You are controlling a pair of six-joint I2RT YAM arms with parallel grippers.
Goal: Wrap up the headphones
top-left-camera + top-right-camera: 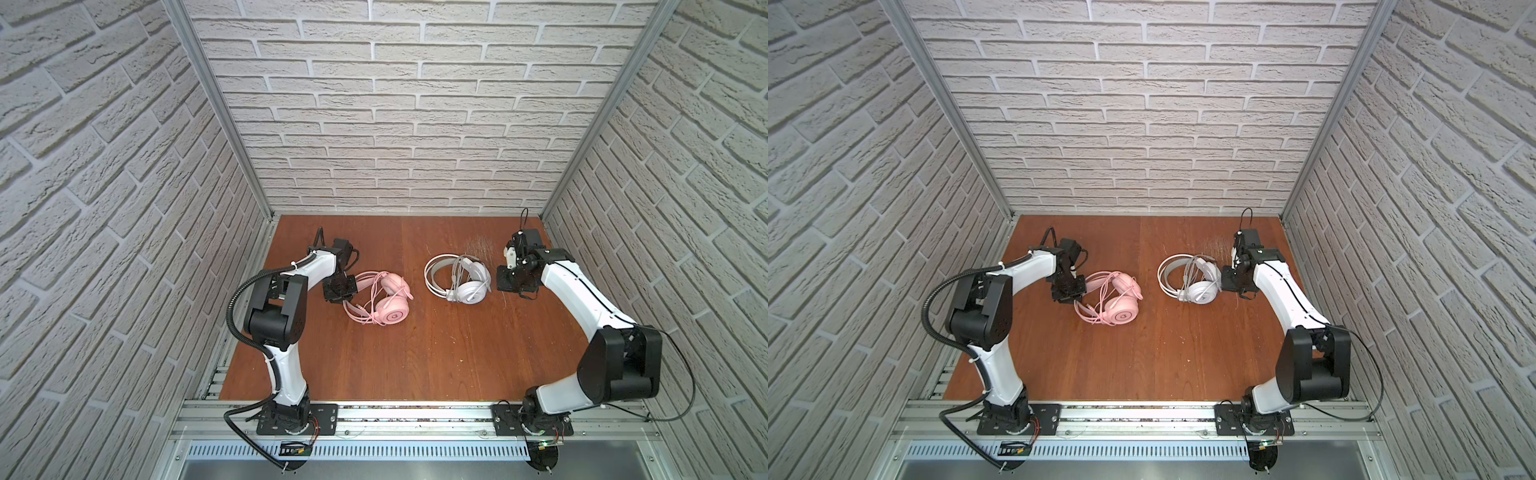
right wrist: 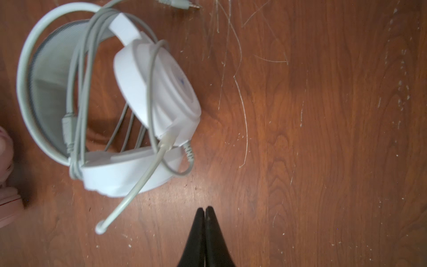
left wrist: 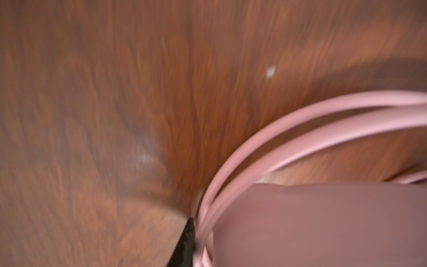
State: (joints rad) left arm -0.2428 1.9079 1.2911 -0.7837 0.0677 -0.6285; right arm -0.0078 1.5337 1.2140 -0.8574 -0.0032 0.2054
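Right end effector (image 2: 204, 209) has its two black fingers pressed flat together, nothing between them, tips over bare wood just beside the white headset (image 2: 129, 111). Left end effector (image 1: 340, 289) sits right at the band end of the pink headset (image 1: 384, 303); in the left wrist view one black fingertip (image 3: 186, 242) touches the pink hoops, but whether it grips them, or how wide it stands, I cannot tell. Both headsets lie on the reddish-brown wooden desk (image 1: 415, 357), pink one left of centre, white one right of centre, cords looped around their bands. Pale scratches (image 2: 240, 87) mark the wood near the white headset. White brick-pattern walls (image 1: 395, 104) enclose the desk on three sides. The pink cup bears a round emblem, too small to read
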